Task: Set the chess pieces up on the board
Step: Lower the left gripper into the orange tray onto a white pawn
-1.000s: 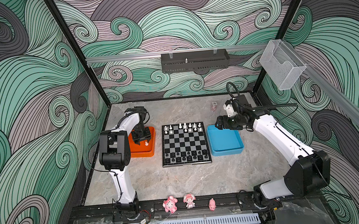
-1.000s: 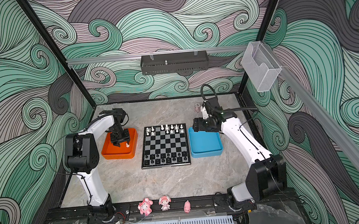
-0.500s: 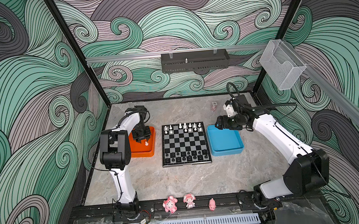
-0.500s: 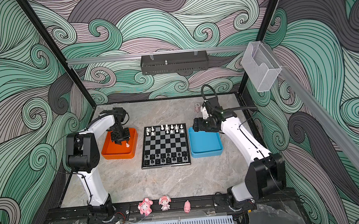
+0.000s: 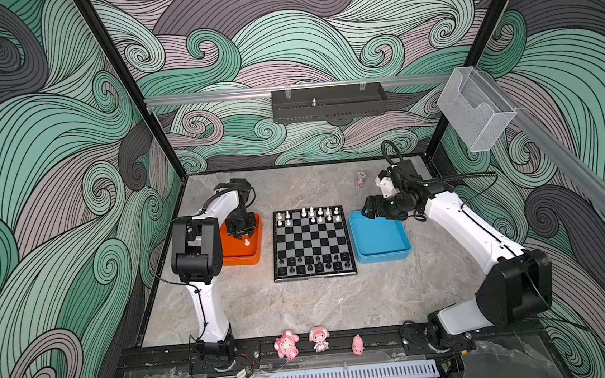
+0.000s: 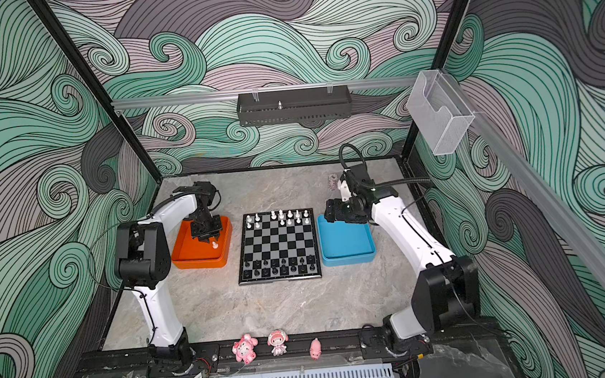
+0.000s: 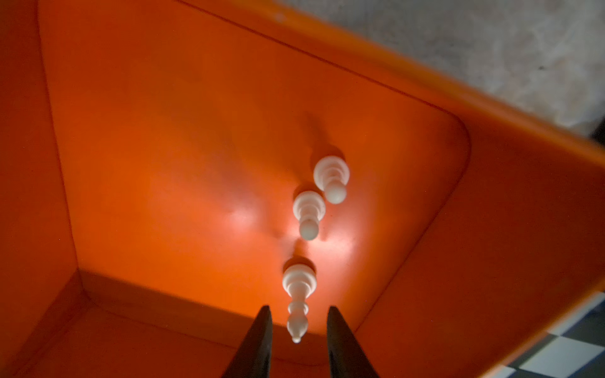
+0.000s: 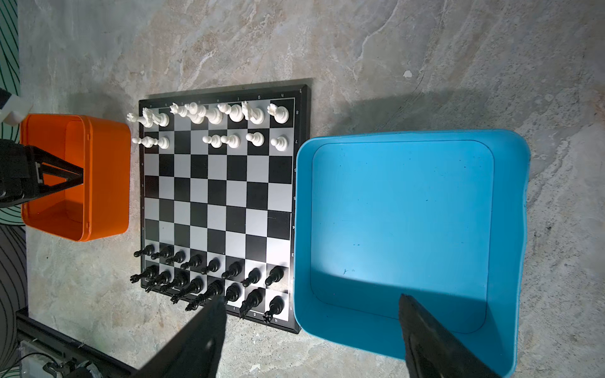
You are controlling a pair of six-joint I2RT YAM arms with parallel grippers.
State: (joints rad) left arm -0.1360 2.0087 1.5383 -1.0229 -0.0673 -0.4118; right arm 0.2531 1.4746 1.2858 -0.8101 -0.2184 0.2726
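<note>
The board (image 5: 315, 276) lies mid-table, with white chess pieces (image 5: 310, 213) on its two far rows and black ones (image 5: 313, 264) on its two near rows. My left gripper (image 7: 298, 309) is down inside the orange tray (image 5: 241, 257). Its jaws are open and straddle the top of a white bishop (image 7: 297, 294), with a gap on each side. Two white pawns (image 7: 307, 212) stand beyond the bishop. My right gripper (image 8: 312, 297) hangs open and empty over the far left corner of the blue tray (image 5: 380, 235).
Three pink figurines (image 5: 287, 344) stand on the front rail. A small pinkish object (image 5: 361, 178) lies near the back wall. The blue tray (image 8: 402, 212) holds nothing. Trays flank the board closely on both sides.
</note>
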